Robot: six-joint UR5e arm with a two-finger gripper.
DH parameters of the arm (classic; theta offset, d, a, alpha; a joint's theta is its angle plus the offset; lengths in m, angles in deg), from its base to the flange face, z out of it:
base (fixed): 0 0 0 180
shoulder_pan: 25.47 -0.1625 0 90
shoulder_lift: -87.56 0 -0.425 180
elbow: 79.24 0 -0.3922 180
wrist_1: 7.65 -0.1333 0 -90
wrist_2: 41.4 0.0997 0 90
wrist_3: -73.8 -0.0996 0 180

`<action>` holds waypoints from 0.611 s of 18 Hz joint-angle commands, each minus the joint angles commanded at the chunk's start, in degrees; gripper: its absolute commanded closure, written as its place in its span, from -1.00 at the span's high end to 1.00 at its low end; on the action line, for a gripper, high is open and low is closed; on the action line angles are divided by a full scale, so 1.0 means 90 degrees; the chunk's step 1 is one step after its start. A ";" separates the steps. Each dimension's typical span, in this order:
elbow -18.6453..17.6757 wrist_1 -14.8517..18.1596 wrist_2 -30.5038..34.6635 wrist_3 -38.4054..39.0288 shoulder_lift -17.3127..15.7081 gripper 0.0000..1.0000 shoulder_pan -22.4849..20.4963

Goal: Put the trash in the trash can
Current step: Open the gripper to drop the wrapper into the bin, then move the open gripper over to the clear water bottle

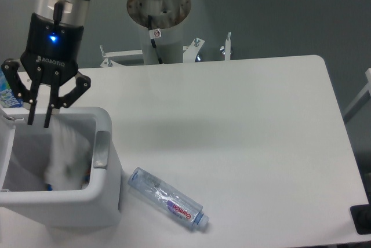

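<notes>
I had the gripper (39, 123) poised over the trash can (103, 125), fingers spread and empty, a white blur of trash (66, 161) dropping inside. The bottle (168, 199) lay on the table (243, 120), down to the right, its long axis diagonal, cap lower-right.

The trash can (104, 201) stands on the worktop (243, 120) at its front left corner. The gripper (39, 121) hangs over the can's back left part, jaws apart and pointing down. A blurred piece of trash (65, 161) is inside the can below the jaws. The bottle (167, 199) lies on its side just right of the can, near the front edge. Another bottle (6, 94) is at the far left, behind the can.
</notes>
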 joint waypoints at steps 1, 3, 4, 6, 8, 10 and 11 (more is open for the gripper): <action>0.0010 0.0000 0.0010 0.0000 0.0010 1.00 0.0000; 0.0010 -0.0010 0.0039 0.0020 0.0010 1.00 -0.0039; -0.0010 -0.0010 0.0049 0.0039 0.0010 1.00 -0.0126; -0.0049 -0.0010 0.0039 0.0059 0.0010 1.00 -0.0584; -0.0010 -0.0010 0.0039 0.0068 0.0039 1.00 -0.1042; 0.0058 -0.0010 0.0039 0.0039 0.0078 1.00 -0.1521; 0.0107 -0.0010 0.0039 0.0039 0.0097 1.00 -0.1736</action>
